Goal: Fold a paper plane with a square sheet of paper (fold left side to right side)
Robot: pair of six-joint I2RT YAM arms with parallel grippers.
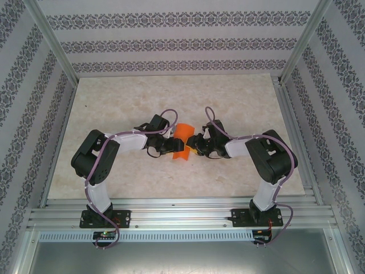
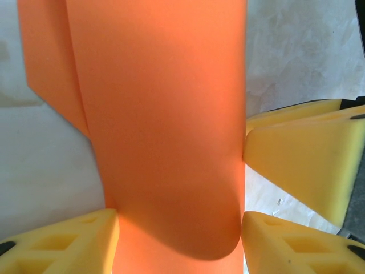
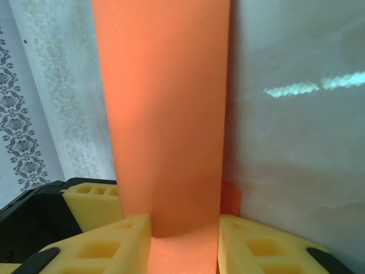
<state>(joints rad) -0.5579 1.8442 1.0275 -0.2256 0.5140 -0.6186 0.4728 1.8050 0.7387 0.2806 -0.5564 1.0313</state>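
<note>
1. The square sheet of paper is at the middle of the tabletop, caught between my two hands, which meet over it from left and right.
2. The left hand is grasping the sheet. In its wrist view the orange spans the whole gap between the yellow pads, bowed into a soft curve instead of lying flat.
3. The right hand also has the sheet between its fingertips, and the paper touches both. I cannot tell whether it is truly clamped or only bracketed.
4. One right finger sits just beside the sheet's right edge in the left wrist view. I judge the hands work this close so that one can steady the paper while the other carries its side across.
5. A second layer shows along the left of the sheet, so part of it is doubled. The bow itself has no sharp crease, so I read the left-to-right fold as begun but not pressed down.
6. The paper is thin, so too hard a squeeze could buckle it. The next move calls for laying it flat with its edges aligned.
</note>
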